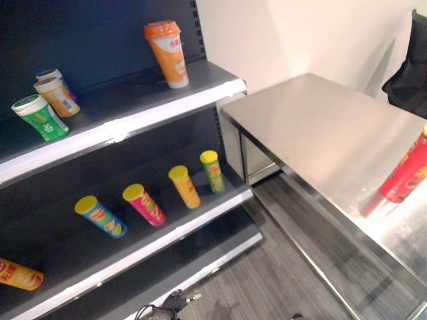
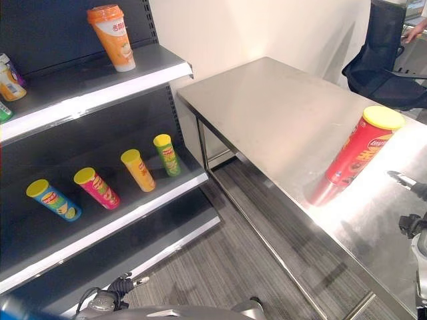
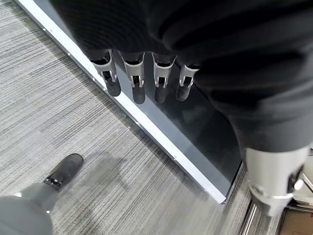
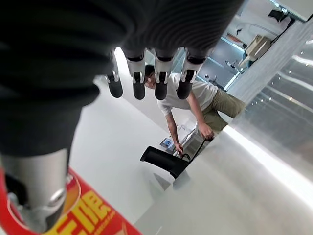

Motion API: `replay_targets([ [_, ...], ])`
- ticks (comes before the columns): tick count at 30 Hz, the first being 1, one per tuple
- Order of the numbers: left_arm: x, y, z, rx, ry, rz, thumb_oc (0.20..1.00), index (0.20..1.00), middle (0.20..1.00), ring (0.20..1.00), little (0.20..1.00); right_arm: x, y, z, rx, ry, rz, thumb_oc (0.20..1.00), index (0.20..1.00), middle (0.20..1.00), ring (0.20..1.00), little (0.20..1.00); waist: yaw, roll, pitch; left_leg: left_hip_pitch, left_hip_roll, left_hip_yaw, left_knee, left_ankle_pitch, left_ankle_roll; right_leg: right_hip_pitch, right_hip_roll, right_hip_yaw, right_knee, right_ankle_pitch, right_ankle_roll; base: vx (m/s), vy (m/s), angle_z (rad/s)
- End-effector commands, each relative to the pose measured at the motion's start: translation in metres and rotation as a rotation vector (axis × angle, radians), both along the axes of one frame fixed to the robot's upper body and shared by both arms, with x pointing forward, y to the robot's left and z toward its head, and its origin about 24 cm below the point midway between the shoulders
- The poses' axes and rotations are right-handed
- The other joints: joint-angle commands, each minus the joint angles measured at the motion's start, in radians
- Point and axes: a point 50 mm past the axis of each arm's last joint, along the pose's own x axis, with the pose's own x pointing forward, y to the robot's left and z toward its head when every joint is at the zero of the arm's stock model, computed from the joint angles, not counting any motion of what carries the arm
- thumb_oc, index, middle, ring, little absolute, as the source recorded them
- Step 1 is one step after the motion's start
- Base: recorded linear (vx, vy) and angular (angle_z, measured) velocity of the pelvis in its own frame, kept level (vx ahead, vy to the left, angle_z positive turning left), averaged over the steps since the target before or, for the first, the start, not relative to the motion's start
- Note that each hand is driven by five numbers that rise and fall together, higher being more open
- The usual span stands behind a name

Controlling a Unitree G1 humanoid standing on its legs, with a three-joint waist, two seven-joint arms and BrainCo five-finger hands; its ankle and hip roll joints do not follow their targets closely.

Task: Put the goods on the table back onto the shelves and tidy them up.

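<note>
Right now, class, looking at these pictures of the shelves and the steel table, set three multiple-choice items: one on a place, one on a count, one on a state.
1. Where does the red yellow-lidded crisp can stand?
A. bottom shelf
B. the steel table
C. the floor

2. How many cans stand in the row on the dark middle shelf?
A. two
B. five
C. six

3. How are the left hand fingers?
A. straight, holding nothing
B. curled round a cup
C. pinching a can

Answers: 1 B, the can stands upright on the tabletop. 2 B, blue, pink, green and two orange cans. 3 A, the fingers hang straight over the floor.
</note>
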Motion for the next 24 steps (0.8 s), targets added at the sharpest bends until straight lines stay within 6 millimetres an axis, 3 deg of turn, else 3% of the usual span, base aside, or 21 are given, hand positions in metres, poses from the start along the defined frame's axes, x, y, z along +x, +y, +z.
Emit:
replay_targets([
  [1,0.038,0.027,0.019,0.075,-0.096,0.005,1.0,1.0,1.0,1.0,1.0,0.013,-0.003,0.032,0.007,-0.208,-0.008,1.0,1.0,1.0,1.0,1.0,0.041,-0.057,0.046,0.082,0.035,-0.026,0.012,-0.107,-0.034,-0.032,0.055,0.016,0.017,-0.045,-0.05,0.02,-0.034,0.18],
  [12,0.023,0.03,0.015,0.073,-0.059,0.021,1.0,1.0,1.0,1.0,1.0,0.026,-0.007,0.039,0.08,-0.275,0.017,1.0,1.0,1.0,1.0,1.0,0.082,-0.06,0.045,0.079,0.036,-0.054,0.012,-0.102,-0.041,-0.011,0.057,-0.022,0.017,-0.056,-0.056,0.01,-0.019,0.14],
  [24,0.021,0.032,0.014,0.076,-0.054,0.03,1.0,1.0,1.0,1.0,1.0,0.034,-0.005,0.053,0.069,-0.302,0.057,1.0,1.0,1.0,1.0,1.0,0.095,-0.066,0.043,0.081,0.034,-0.061,0.012,-0.104,-0.043,0.0,0.054,-0.036,0.017,-0.06,-0.056,0.0,0.0,0.02],
])
